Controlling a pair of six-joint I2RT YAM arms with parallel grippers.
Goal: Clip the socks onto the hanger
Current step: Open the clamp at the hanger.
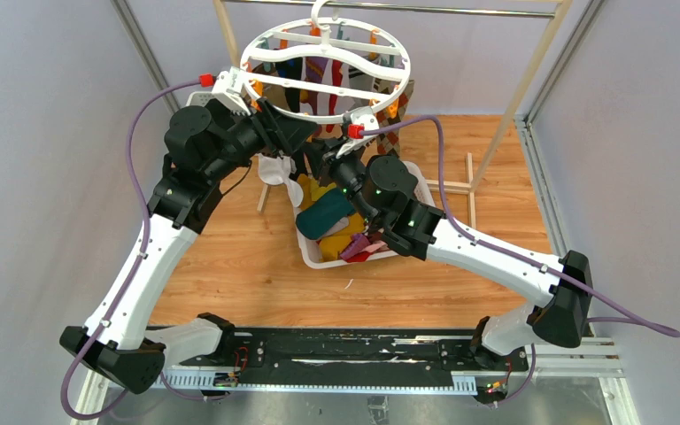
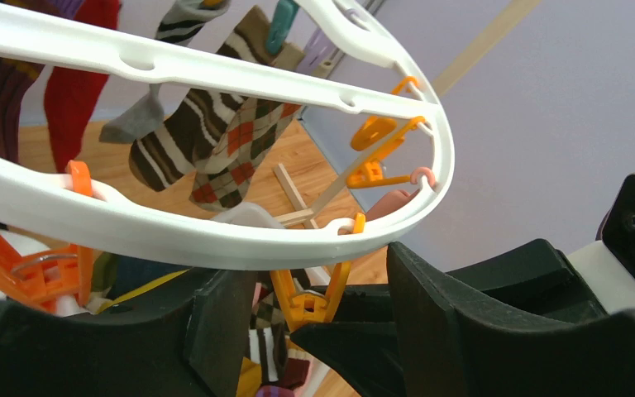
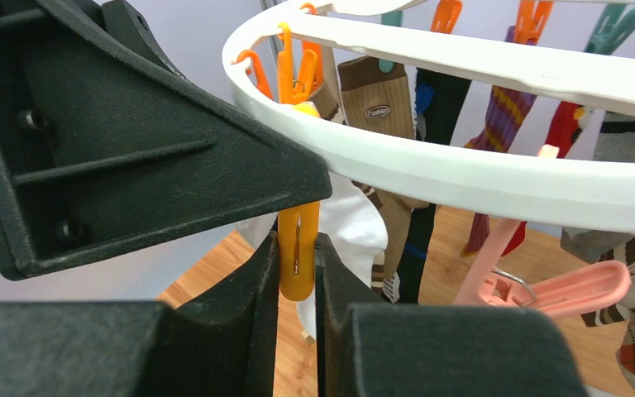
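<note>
The white ring hanger (image 1: 323, 53) hangs at the back with several socks (image 2: 231, 141) clipped under it. My right gripper (image 3: 298, 277) is shut on an orange clip (image 3: 298, 248) that hangs from the ring's near rim (image 3: 430, 178). The same clip (image 2: 318, 298) shows in the left wrist view between my left gripper's (image 2: 322, 331) parted fingers (image 2: 219, 331), which touch nothing. A white sock (image 3: 360, 223) hangs just behind the clip, below my left gripper (image 1: 294, 133); its top is hidden, so I cannot tell what holds it.
A white slotted basket (image 1: 312, 257) with several loose socks (image 1: 328, 212) stands on the wooden floor under the hanger. A wooden-poled rack (image 1: 531, 80) carries the hanger. A pink clip (image 3: 546, 289) hangs to the right of my right gripper.
</note>
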